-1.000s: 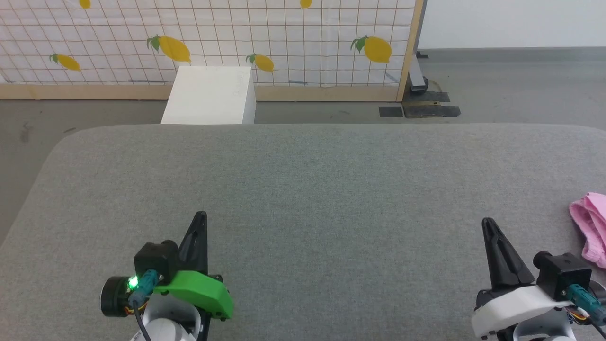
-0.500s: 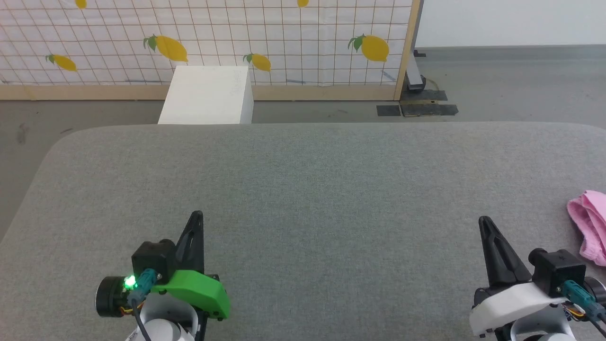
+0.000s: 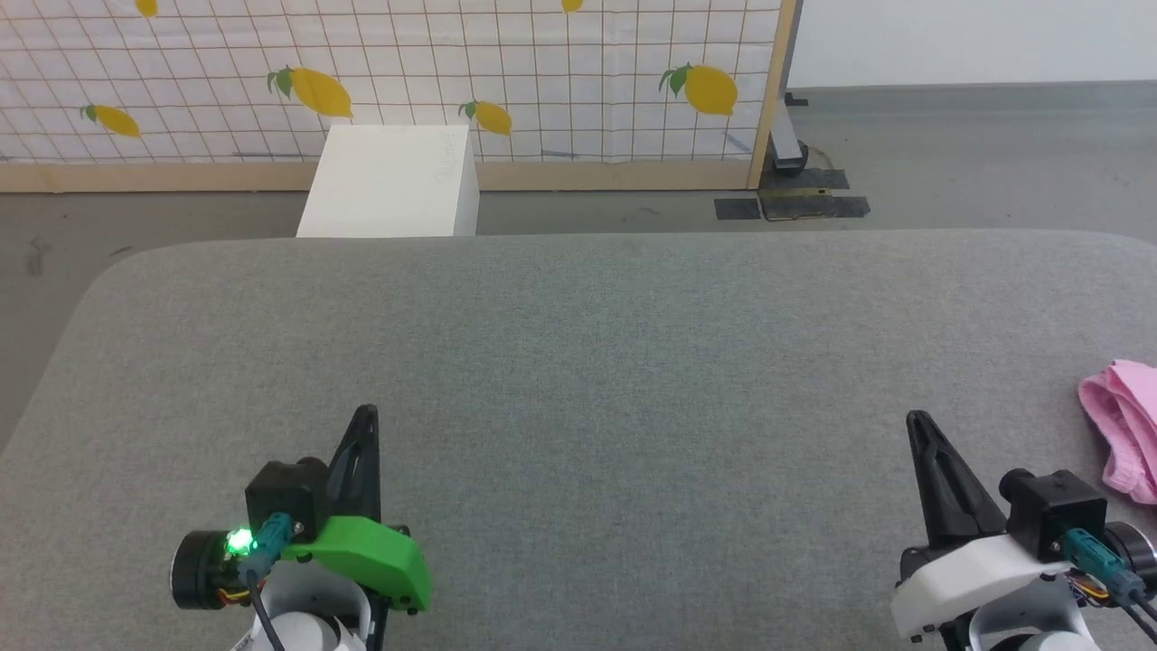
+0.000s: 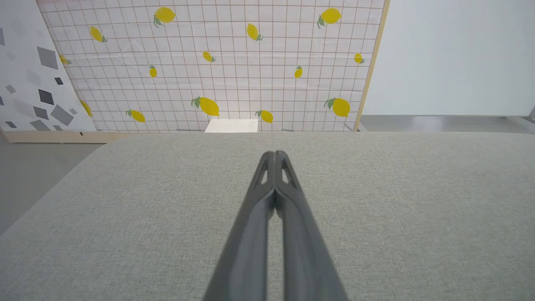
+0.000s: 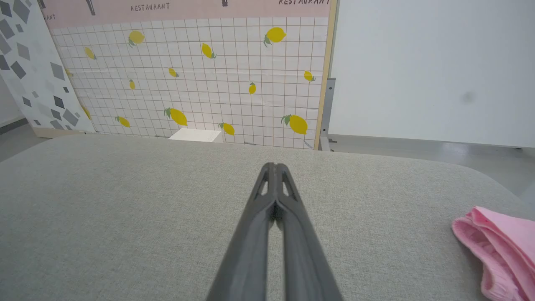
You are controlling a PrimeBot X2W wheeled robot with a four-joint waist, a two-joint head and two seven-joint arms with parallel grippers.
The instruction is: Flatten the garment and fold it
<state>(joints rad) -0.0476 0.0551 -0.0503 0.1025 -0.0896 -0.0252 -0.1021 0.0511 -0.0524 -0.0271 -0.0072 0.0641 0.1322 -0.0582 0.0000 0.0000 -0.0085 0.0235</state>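
The garment [image 3: 1124,423] is seen bunched in a soft pink heap at the right edge of the surface [image 3: 578,362], toward its near side. Its folds and a gathered hem are turned up, and part of it is cut off by the picture's border. It is touched by nothing. Nothing is flattened or folded yet, so the task is judged to be at its very start.

The right gripper [image 3: 917,421] is held near the garment, on its left and apart from it, low over the near edge. Its fingers are pressed together with nothing pinched between them, and they are pointed toward the far edge rather than at the cloth. The left gripper [image 3: 365,414] is held likewise toward the near left corner, well apart from the garment, its fingers also pressed together on nothing. Both are judged to be parked in a rest pose, drawn back so that room is left over the middle for spreading the cloth.

Because the garment is placed so far right, a reach by the right gripper, fingers parted first, is judged to be called for. The cloth would probably have to be drawn toward the middle before it can be laid flat.

Beyond the far edge, a white box [image 3: 389,185] is set before a lemon-patterned screen [image 3: 506,81].
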